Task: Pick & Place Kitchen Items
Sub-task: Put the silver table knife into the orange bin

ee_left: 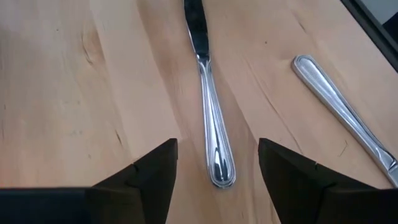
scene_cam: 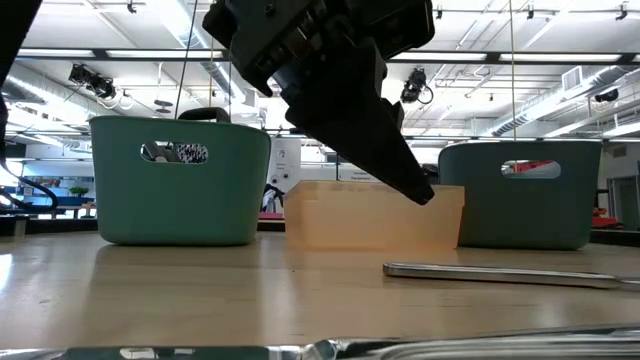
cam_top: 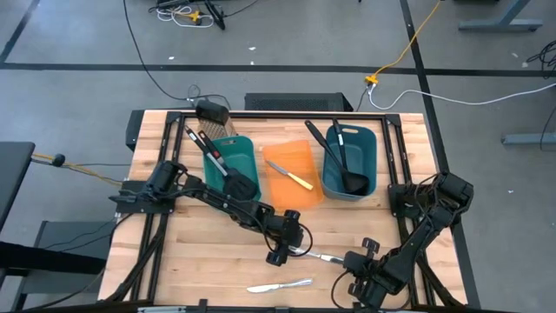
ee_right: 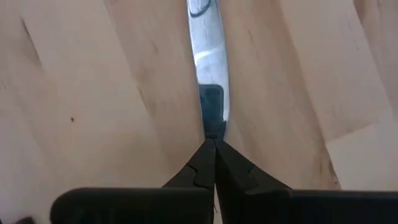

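Two teal bins point(cam_top: 236, 158) point(cam_top: 350, 161), an orange bin point(cam_top: 293, 169), silver knives point(cam_top: 280, 284) point(ee_left: 211, 118), a yellow-handled knife point(cam_top: 291, 176), black ladles point(cam_top: 343, 165).

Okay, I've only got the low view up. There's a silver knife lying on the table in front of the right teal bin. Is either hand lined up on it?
Observer: Yes. In the left wrist view the left hand is open, and the handle end of that silver knife lies between its fingers, still flat on the wood.
Operator: And the right hand, where is that?
Observer: At the knife's other end. In the right wrist view the right hand has its fingers shut together just at the blade's tip. I can't tell whether they pinch it.
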{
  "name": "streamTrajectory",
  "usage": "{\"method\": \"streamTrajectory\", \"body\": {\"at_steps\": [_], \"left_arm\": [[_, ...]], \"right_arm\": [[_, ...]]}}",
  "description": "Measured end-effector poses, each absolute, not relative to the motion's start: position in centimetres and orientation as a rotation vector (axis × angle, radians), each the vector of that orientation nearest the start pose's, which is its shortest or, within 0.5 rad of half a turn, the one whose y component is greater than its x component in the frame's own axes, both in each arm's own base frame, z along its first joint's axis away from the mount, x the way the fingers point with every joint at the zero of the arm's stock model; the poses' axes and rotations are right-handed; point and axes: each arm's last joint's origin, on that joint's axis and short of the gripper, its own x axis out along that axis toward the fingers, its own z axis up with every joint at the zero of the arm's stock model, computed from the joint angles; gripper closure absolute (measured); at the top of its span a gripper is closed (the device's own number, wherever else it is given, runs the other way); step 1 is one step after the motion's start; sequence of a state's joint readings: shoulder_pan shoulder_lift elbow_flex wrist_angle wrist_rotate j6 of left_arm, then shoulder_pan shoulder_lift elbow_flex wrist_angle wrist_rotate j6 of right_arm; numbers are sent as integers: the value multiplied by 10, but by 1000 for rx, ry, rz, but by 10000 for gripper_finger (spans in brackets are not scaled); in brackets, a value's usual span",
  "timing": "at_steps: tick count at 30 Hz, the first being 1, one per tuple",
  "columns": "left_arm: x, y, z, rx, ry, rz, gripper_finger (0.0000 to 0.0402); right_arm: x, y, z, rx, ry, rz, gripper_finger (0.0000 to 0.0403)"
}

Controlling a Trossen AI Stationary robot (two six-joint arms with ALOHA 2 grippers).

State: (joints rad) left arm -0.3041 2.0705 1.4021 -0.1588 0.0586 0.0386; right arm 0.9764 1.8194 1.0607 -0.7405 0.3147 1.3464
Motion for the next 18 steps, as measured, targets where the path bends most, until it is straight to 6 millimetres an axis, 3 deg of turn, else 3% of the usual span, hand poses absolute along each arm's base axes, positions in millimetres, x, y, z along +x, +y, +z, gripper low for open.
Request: {"method": "streamTrajectory", "body": {"at_steps": [8, 18], "left_arm": [[421, -132, 159, 138, 823, -355, 174], [420, -133, 156, 124, 837, -391, 174]], "right_arm": [[183, 253, 139, 232, 1192, -324, 394], [182, 246, 123, 268, 1155, -299, 394]]}}
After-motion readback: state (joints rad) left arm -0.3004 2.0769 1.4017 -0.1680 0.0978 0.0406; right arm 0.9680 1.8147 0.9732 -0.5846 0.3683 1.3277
